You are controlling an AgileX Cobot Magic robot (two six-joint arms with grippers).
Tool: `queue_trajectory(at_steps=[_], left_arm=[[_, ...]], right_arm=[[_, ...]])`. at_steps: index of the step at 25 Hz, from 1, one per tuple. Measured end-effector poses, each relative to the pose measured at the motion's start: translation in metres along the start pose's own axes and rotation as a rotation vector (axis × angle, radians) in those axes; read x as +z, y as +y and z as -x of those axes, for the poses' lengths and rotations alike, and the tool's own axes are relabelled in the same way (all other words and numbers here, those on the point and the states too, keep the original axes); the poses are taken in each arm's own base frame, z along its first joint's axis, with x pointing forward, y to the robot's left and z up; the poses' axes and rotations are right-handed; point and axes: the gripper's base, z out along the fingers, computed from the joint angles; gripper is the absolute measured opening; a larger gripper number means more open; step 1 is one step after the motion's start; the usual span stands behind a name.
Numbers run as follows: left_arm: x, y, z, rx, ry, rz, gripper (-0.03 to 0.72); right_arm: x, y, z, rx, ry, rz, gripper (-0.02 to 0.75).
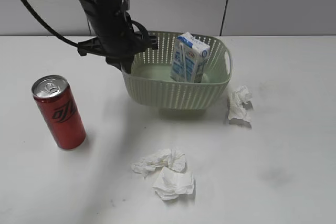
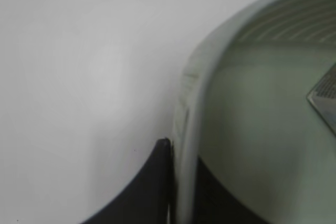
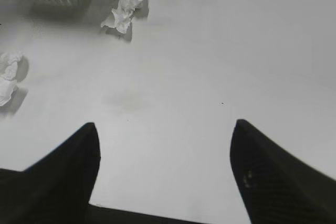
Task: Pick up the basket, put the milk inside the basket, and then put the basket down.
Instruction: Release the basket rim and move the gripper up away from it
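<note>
Your left gripper point(image 1: 127, 61) is clamped on the left rim of the sage-green basket point(image 1: 181, 95), one finger outside the slotted wall and one inside. The left wrist view confirms it: the rim runs up between the two dark fingers point(image 2: 142, 192), pinched tight. The basket sits toward the far edge of the white table point(image 1: 283, 145), roughly midway between its left and right sides; you cannot tell from these views whether its base is resting on the surface or raised just off it, though a shadow lies right beneath it.

The milk carton point(image 1: 189, 57) stands upright inside the basket, toward its right half, with its gabled top poking above the rim. In the left wrist view only a blurred grey corner shows at the right edge, too unclear to identify.

Your right gripper point(image 3: 165, 145) is spread wide with nothing between its fingers, hanging over bare table; it does not appear in the exterior view.

A red soda can point(image 1: 59, 112) stands upright near the left edge, well apart from the basket. One crumpled tissue point(image 1: 239, 104) lies just beside the basket's right side, and a pair of crumpled tissues point(image 1: 167, 174) lies nearer the front edge, in front of the basket.
</note>
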Motion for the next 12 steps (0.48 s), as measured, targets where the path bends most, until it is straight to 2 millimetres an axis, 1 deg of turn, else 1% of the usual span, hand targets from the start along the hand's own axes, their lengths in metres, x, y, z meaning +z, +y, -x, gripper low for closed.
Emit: queue_trajectory(at_steps=[2, 5, 8, 12], left_arm=[[0.013, 0.001, -0.001, 0.011, 0.016, 0.01, 0.01], [0.025, 0.002, -0.002, 0.014, 0.027, 0.017, 0.008], [0.032, 0.001, -0.002, 0.014, 0.023, 0.015, 0.007], [0.039, 0.001, -0.002, 0.014, 0.026, 0.016, 0.015]], right_arm=[[-0.003, 0.0, -0.004, -0.003, -0.017, -0.002, 0.585], [-0.011, 0.0, -0.009, -0.006, -0.064, -0.004, 0.585], [-0.017, 0.001, -0.013, -0.008, -0.106, -0.004, 0.585], [-0.019, 0.001, -0.019, -0.01, -0.112, -0.004, 0.585]])
